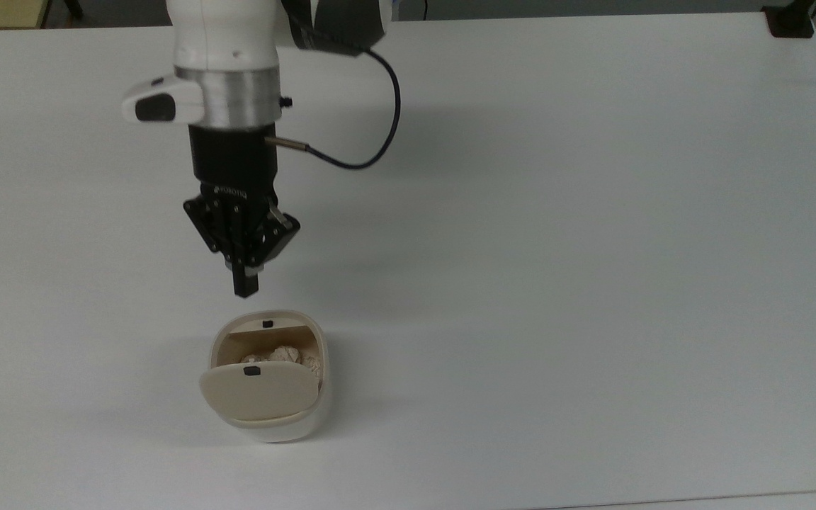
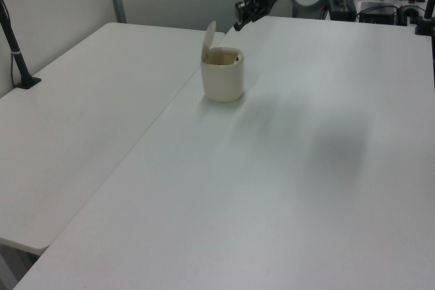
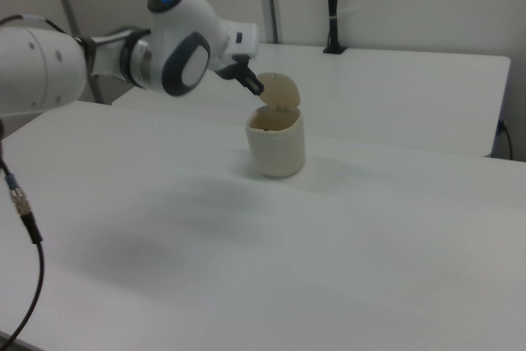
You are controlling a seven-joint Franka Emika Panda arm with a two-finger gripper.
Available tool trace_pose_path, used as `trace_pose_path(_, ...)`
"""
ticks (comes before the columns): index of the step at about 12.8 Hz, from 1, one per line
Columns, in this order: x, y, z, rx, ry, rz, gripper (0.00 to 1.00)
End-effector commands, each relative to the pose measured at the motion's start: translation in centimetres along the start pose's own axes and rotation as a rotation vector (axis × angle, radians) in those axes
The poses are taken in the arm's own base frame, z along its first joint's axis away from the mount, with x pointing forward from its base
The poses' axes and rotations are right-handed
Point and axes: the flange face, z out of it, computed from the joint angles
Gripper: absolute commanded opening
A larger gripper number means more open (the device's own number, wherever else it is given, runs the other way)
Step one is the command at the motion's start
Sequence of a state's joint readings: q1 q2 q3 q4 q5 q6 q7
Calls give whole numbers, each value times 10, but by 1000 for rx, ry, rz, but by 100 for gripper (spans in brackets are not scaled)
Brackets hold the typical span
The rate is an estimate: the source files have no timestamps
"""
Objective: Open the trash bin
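One trash bin (image 1: 270, 418) on this white table (image 1: 592, 248), and look at that, its beige lid (image 1: 258, 393) is standing up on its hinge, mouth wide open! It sits low and left of centre in the top view, and in the left view the lid (image 2: 209, 36) rises upright at the bin's far-left edge. Crumpled pale paper (image 1: 277, 354) shows inside, and the small black push button (image 1: 267, 324) sits on the rim nearest the arm. Above it, clear of the rim and touching nothing, hangs the gripper (image 1: 245, 287), fingers pressed together into one narrow black tip, carrying nothing. In the right view the gripper (image 3: 254, 85) sits just beside the raised lid, apart from it. My read: the opening is done, and this is the retreat step. All the next move calls for is a clean lift away without brushing that lid back down.
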State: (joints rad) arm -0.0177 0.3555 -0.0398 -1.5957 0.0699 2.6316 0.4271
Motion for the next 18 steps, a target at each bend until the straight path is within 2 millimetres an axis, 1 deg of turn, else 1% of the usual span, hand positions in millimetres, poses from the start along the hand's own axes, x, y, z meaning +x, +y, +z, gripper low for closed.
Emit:
trace_pose_path(1,-1,-4,-65,-39,-118,10,0)
trace_pose_path(2,-1,-4,-80,-52,-148,6,0)
trace_pose_path(3,-4,-4,-102,-73,-199,0,0)
trace_pose_path(4,-8,-3,-122,-87,-240,-5,12)
trace_pose_path(5,-11,-1,-137,-96,-265,-5,38)
trace_pose_path(6,-18,2,-148,-114,-307,-7,61)
trace_pose_path(8,-27,4,-162,-138,-371,-18,87)
trace_pose_path(9,-31,4,-167,-146,-394,-21,94)
trace_pose_path(10,-39,5,-176,-158,-431,-27,100)
trace_pose_path(11,-46,4,-182,-161,-450,-39,100)
trace_pose_path(13,-55,7,-190,-176,-510,-78,100)
trace_pose_path(15,-60,8,-194,-181,-545,-109,100)
trace_pose_path(16,-62,10,-201,-168,-568,-159,100)
trace_pose_path(18,-65,14,-201,-156,-609,-235,100)
